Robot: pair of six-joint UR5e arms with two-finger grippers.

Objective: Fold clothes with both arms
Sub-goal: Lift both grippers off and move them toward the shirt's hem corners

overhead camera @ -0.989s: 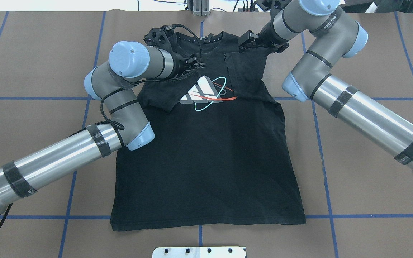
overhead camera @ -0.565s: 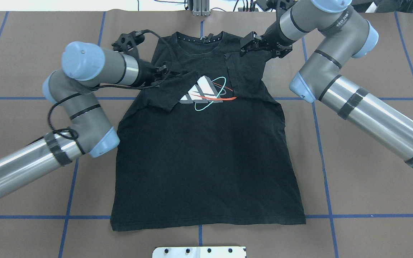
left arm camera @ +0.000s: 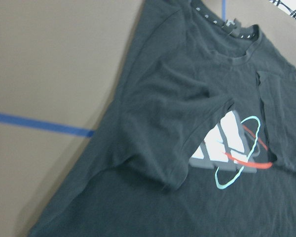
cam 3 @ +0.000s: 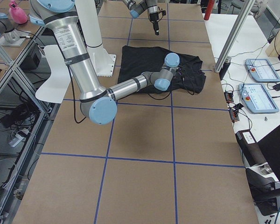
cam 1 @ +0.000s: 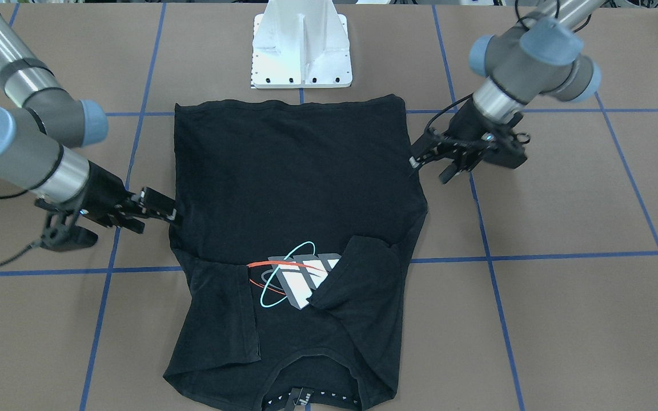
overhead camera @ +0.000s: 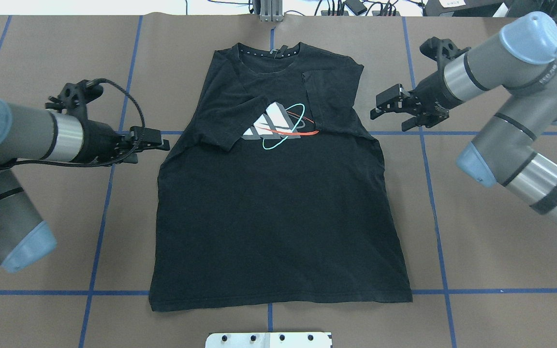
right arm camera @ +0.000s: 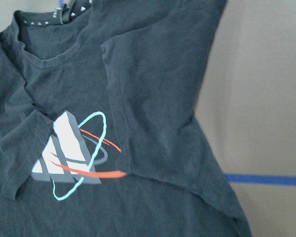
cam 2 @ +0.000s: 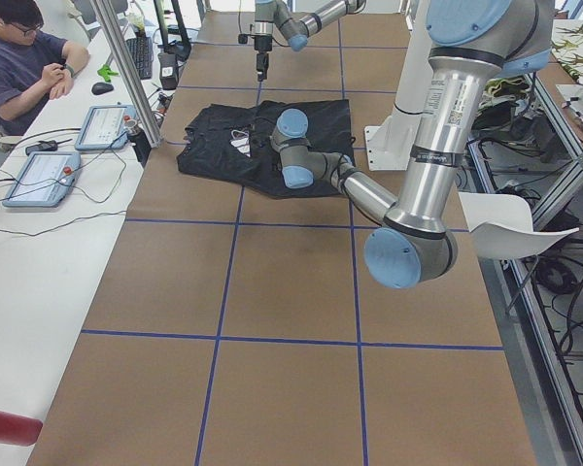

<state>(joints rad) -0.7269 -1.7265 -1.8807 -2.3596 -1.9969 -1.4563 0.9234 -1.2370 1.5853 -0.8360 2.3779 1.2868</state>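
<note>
The black T-shirt (overhead camera: 278,217) lies flat, front up, collar at the far side of the overhead view. Both sleeves are folded inward; the left sleeve (overhead camera: 232,121) covers an edge of the white-grey logo (overhead camera: 278,126). My left gripper (overhead camera: 150,147) hovers just off the shirt's left edge, open and empty. My right gripper (overhead camera: 388,121) hovers off the right edge, open and empty. The front-facing view shows the left gripper (cam 1: 427,170) and right gripper (cam 1: 160,221) beside the T-shirt (cam 1: 295,171). Each wrist view shows the T-shirt (left arm camera: 153,123) (right arm camera: 153,59), the table and blue tape.
The white pedestal base (cam 1: 301,51) stands behind the shirt's hem. Blue tape lines (overhead camera: 428,193) grid the brown table. A person (cam 2: 19,58) sits at a side desk with control tablets (cam 2: 39,175).
Both arms have drawn back outward from the shoulders. The left gripper has left the folded sleeve and gone left off the shirt. The right gripper has gone right and nearer.
</note>
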